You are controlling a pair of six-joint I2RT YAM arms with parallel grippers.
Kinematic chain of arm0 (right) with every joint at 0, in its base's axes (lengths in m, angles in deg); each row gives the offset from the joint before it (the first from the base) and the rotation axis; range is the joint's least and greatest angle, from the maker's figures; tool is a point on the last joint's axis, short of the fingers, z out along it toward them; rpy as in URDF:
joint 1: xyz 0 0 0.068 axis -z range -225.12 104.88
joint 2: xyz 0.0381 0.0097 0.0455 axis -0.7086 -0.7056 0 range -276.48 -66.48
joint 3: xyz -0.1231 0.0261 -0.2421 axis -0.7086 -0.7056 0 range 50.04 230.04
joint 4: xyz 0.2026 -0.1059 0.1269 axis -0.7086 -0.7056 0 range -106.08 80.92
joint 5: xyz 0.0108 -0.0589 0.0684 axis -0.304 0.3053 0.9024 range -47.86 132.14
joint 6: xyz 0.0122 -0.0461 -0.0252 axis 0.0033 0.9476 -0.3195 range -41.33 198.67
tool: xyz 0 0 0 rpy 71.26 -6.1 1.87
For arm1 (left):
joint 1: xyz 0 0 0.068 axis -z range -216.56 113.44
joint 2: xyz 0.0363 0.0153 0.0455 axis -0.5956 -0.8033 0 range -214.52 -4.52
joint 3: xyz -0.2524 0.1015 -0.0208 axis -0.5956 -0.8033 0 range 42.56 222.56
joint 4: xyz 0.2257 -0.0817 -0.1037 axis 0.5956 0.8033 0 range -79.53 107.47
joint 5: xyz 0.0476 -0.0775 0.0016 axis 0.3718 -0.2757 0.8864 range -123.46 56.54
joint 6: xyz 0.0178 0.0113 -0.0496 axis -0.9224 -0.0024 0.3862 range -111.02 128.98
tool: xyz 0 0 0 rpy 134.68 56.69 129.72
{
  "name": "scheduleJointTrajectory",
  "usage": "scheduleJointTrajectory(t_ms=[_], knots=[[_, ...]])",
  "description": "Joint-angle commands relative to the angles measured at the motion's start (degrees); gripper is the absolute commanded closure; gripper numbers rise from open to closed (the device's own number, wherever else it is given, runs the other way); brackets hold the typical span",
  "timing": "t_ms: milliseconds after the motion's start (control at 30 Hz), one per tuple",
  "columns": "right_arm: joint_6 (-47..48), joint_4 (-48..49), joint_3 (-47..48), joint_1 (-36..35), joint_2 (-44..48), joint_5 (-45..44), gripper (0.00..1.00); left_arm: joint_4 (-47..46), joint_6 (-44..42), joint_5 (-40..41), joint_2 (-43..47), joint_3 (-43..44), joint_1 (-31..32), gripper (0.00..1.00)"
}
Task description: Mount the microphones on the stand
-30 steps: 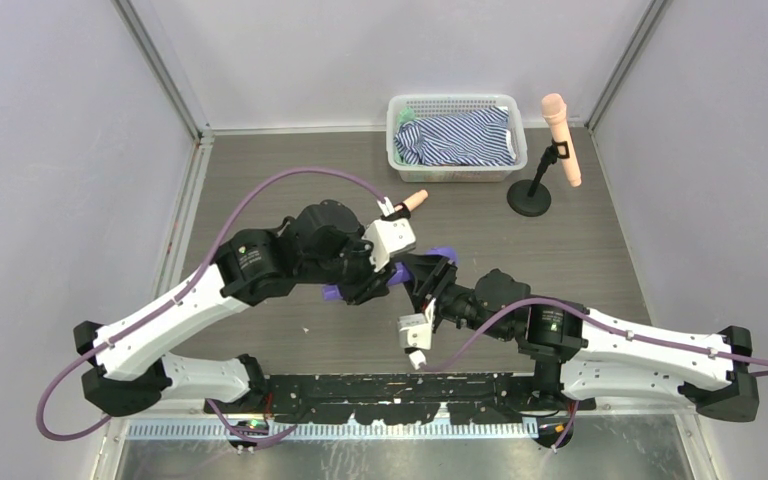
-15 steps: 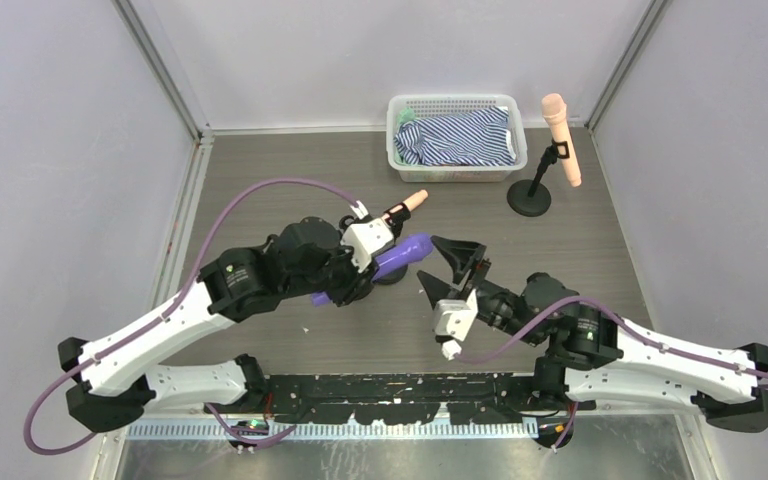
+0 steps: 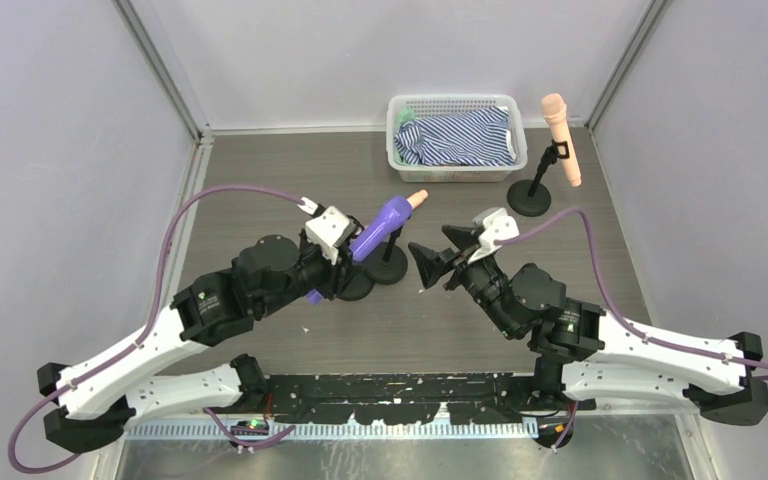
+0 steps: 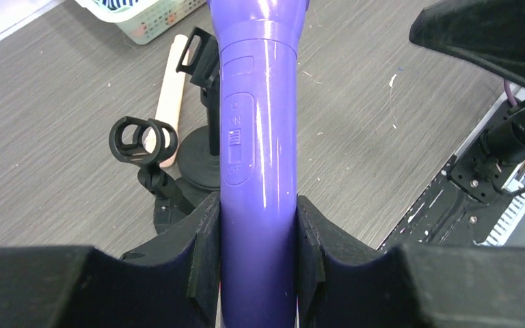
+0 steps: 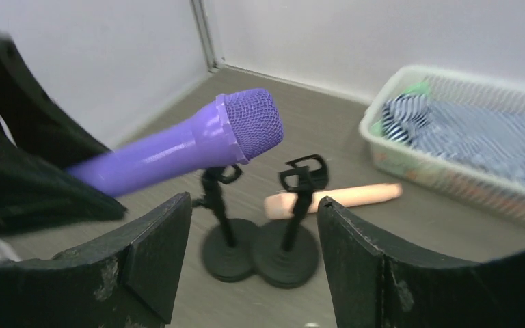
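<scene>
My left gripper (image 3: pixel 340 270) (image 4: pixel 258 263) is shut on the handle of the purple microphone (image 3: pixel 380 228) (image 4: pixel 260 137) (image 5: pixel 178 147). The microphone's mesh head points up and away, above two empty black stands (image 3: pixel 390 268) (image 5: pixel 287 249). The stands' open clips (image 4: pixel 142 139) sit just left of the handle. A peach microphone (image 3: pixel 415 199) (image 4: pixel 169 89) (image 5: pixel 335 198) lies on the table behind the stands. Another peach microphone (image 3: pixel 562 140) sits clipped in a third stand at the back right. My right gripper (image 3: pixel 438 258) (image 5: pixel 254 260) hangs open and empty, right of the two stands.
A white basket (image 3: pixel 450 100) (image 5: pixel 465 78) with striped cloth stands at the back, beside the stand (image 3: pixel 530 200) that carries a microphone. Walls enclose the table on the left, back and right. My two arms face each other near the table's middle.
The right gripper opened, let go of the purple microphone and drew back to the right. The left arm pulled back left and swung the microphone's head up over the stands.
</scene>
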Motion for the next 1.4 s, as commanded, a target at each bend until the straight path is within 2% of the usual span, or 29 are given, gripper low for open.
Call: scheduleJointTrajectory(t_ms=[0, 100, 200, 500, 633, 833, 1000, 1100, 1167, 1233, 1333, 1367], knots=[[-36.7, 1.3, 4.2, -0.3, -1.9, -5.2, 0.28, -8.9, 3.8, 2.5, 2.7, -2.2, -0.3, 1.00], [-51.3, 6.3, 2.7, -0.2, -3.4, -5.8, 0.29, -10.4, 4.3, 1.8, 3.6, -3.5, -0.3, 1.00], [-63.8, 7.2, 2.1, 0.2, -5.0, -7.9, 0.30, -11.5, 4.7, 0.9, 3.9, -4.2, -0.3, 1.00], [-79.3, 12.8, 2.2, 4.2, -13.2, -3.0, 0.30, -15.6, 4.8, -4.1, 4.0, -5.6, -0.3, 1.00], [-83.5, 11.5, 2.8, 6.4, -16.2, -1.0, 0.31, -16.3, 4.8, -5.3, 4.1, -5.9, -0.3, 1.00], [-83.2, 15.3, 3.9, 8.8, -20.5, 4.8, 0.41, -15.8, 4.6, -4.9, 3.9, -6.0, -0.3, 1.00], [-81.8, 19.7, 4.2, 9.0, -22.9, 8.8, 0.52, -15.8, 4.7, -2.6, 4.3, -7.8, -0.4, 1.00], [-80.9, 20.5, 3.4, 9.0, -22.6, 8.7, 0.66, -15.3, 4.7, -0.8, 5.0, -8.3, -0.4, 1.00], [-79.4, 20.4, 2.5, 9.0, -21.5, 7.5, 0.80, -14.8, 4.9, 1.2, 5.5, -8.8, -0.3, 0.93], [-77.1, 19.6, 1.3, 9.0, -19.5, 5.4, 0.89, -14.1, 5.9, 2.8, 5.9, -9.2, -0.3, 0.80], [-71.4, 16.8, -0.3, 9.0, -14.4, 0.3, 0.99, -12.9, 7.4, 4.2, 6.8, -10.2, -0.3, 0.55], [-69.1, 15.6, -0.8, 9.0, -12.8, -1.6, 0.99, -12.6, 8.1, 4.8, 7.1, -10.8, -0.3, 0.44]])
